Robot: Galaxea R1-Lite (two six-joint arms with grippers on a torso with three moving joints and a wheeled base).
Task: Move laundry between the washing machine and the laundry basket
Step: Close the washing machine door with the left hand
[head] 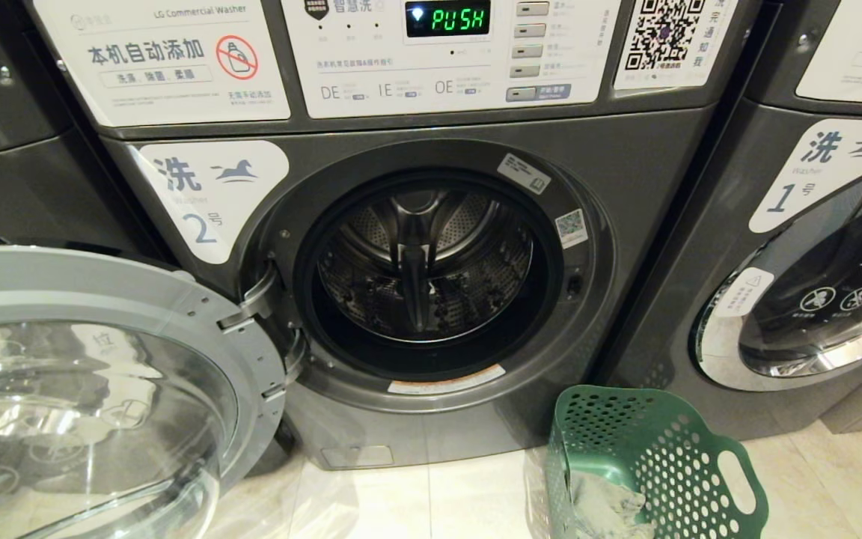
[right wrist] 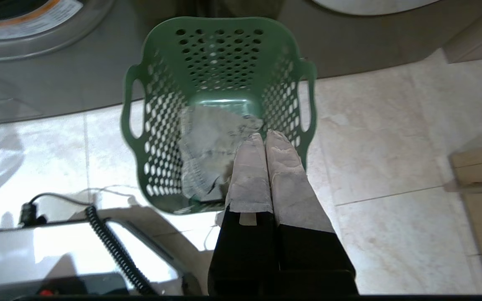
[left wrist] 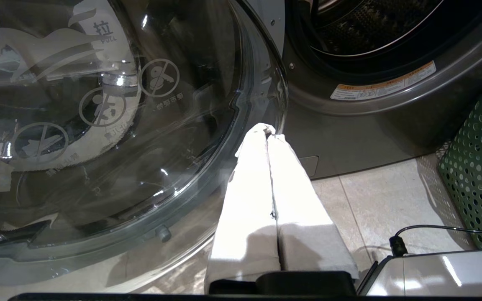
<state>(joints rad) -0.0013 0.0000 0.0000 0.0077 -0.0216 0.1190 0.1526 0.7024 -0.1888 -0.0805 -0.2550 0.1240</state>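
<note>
You are looking at the grey cloth [right wrist: 209, 152] lying in the green basket [right wrist: 220, 54] on the floor, right of the washer, just beneath your nearer right end effector [right wrist: 265, 136], which is hanging clenched and empty.

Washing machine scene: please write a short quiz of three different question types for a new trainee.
1. True or false: the door of the washing machine stands open.
2. Where does the grey cloth lie? A) in the drum B) in the green basket C) on the floor
3. Fill in: the right tool is above the basket with its fingers ____.

Key:
1. True; it is swung out to the robot's left.
2. B. The drum shows no laundry.
3. Shut, holding nothing. The left tool is also shut, near the door.
</note>
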